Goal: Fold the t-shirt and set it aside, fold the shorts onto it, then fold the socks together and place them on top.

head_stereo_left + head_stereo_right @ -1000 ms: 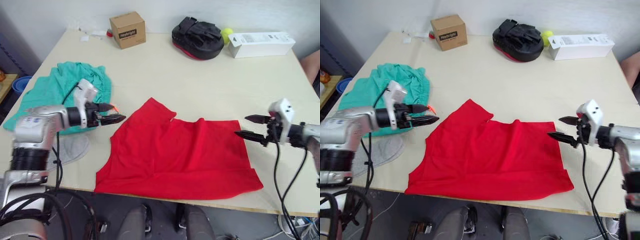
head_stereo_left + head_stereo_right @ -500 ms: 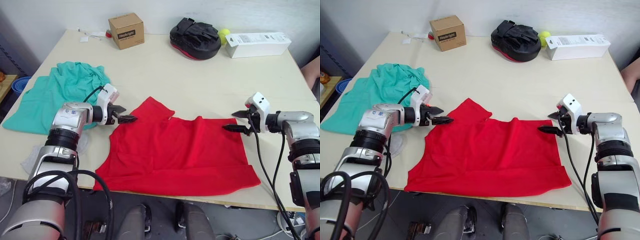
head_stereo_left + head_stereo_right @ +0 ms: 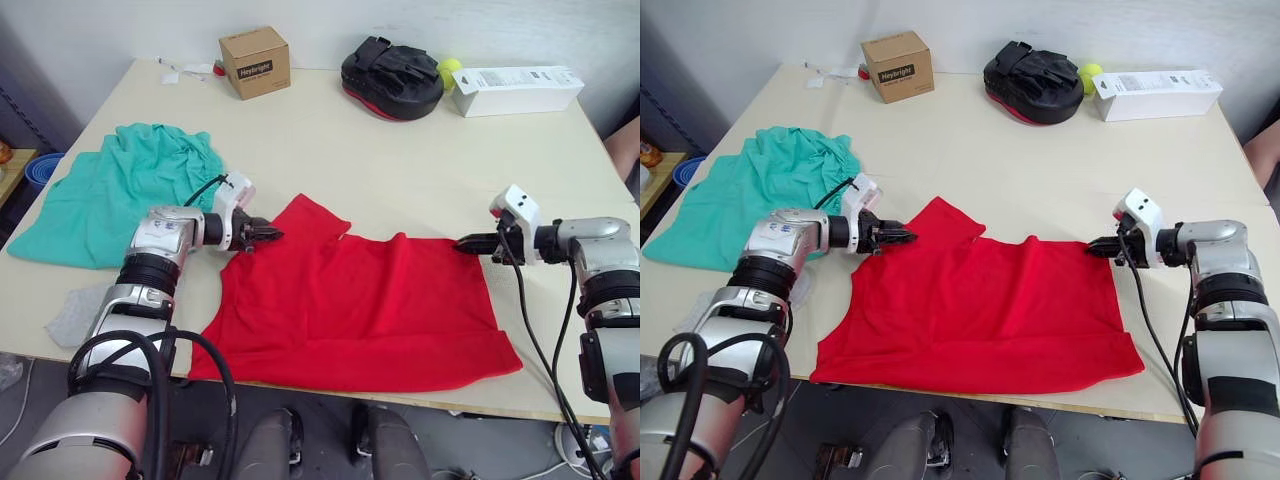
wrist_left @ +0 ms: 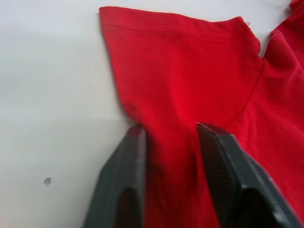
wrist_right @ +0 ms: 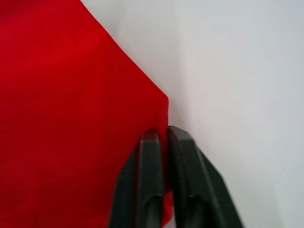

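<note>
The red t-shirt (image 3: 360, 310) lies spread flat on the table's near half. My left gripper (image 3: 272, 235) is at its left sleeve; in the left wrist view its fingers (image 4: 133, 156) pinch a ridge of red cloth between them. At the shirt's far right corner my right gripper (image 3: 465, 243) is shut on the cloth's edge, seen between its fingers (image 5: 152, 152) in the right wrist view. The teal-green shorts (image 3: 120, 190) lie crumpled at the left. A grey sock (image 3: 75, 315) lies flat near the front left edge, partly behind my left arm.
Along the table's back edge stand a cardboard box (image 3: 254, 61), a black padded bag (image 3: 392, 77), a yellow-green ball (image 3: 449, 68) and a long white box (image 3: 520, 88). Bare table (image 3: 400, 180) lies between them and the shirt. A person's arm (image 3: 625, 135) shows at the right edge.
Both grippers have moved inward onto the t-shirt and closed, the left on the sleeve, the right on the right corner. The garments have not shifted.
</note>
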### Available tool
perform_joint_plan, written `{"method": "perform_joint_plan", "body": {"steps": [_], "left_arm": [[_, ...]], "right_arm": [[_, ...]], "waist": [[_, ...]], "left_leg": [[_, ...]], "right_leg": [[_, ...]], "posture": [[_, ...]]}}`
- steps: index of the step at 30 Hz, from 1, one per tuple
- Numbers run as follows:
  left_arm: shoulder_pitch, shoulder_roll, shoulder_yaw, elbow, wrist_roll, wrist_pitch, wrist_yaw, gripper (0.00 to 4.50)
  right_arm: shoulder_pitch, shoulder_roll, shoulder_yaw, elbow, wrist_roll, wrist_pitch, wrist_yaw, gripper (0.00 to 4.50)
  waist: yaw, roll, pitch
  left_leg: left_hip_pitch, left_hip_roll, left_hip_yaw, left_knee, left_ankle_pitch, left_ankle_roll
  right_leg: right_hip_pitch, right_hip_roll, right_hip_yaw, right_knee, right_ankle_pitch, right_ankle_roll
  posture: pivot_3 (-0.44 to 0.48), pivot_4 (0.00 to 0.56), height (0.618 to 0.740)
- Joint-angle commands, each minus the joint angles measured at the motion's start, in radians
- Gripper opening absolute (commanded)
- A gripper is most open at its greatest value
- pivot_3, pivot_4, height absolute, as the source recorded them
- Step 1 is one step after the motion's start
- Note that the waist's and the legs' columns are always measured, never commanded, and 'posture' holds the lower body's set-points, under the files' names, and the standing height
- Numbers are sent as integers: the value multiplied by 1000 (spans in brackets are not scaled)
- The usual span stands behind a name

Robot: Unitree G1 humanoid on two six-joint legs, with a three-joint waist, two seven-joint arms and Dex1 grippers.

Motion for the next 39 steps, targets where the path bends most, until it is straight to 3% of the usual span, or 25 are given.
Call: {"method": "perform_joint_plan", "body": {"steps": [1, 2, 11, 16, 23, 31, 39], "left_arm": [[37, 4, 3, 12, 18, -13, -14, 291], [45, 6, 17, 4, 9, -20, -14, 6], [191, 27, 152, -225, -83, -243, -67, 6], [340, 57, 184, -449, -113, -333, -81, 6], [493, 72, 226, -646, -133, -409, -31, 6], [632, 112, 220, -718, -97, -550, -37, 6], [713, 154, 200, -717, -61, -646, -37, 6]], "right_arm": [[2, -30, -51, -20, 29, -37, 15, 0], [7, -35, -60, -24, 33, -50, 18, 0], [96, -79, -148, -132, 104, -102, 74, 0], [248, -126, -201, -315, 183, -22, 130, 0], [434, -148, -260, -480, 240, -13, 93, 0], [593, -135, -303, -613, 285, -45, 66, 0], [673, -136, -291, -632, 273, -155, 70, 0]], "waist": [[-1, 0, 0], [-2, 0, 0], [-4, 0, 0], [-2, 0, 0], [1, 0, 0], [2, 0, 0], [1, 0, 0]], "left_leg": [[0, 0, 0, 0, 0, 0], [0, 0, 0, 0, 0, 0], [0, 0, 0, -1, 0, 0], [0, 0, -1, -1, 0, -1], [0, 0, -1, 0, -1, -1], [2, 1, -1, -4, -1, -1], [3, 1, -1, -5, -1, -1]], "right_leg": [[0, 0, 0, 0, 0, 0], [0, 0, 0, 0, 0, 0], [0, 0, 0, 0, 0, 0], [0, 0, 0, -1, 0, 0], [0, -1, 0, -3, 0, 0], [0, -1, 0, -5, 0, 0], [0, -2, 1, -6, 0, 0]], "posture": [[0, 150, 740], [0, 150, 740], [0, 150, 740], [0, 150, 740], [0, 150, 740], [0, 150, 740], [0, 150, 740]]}}
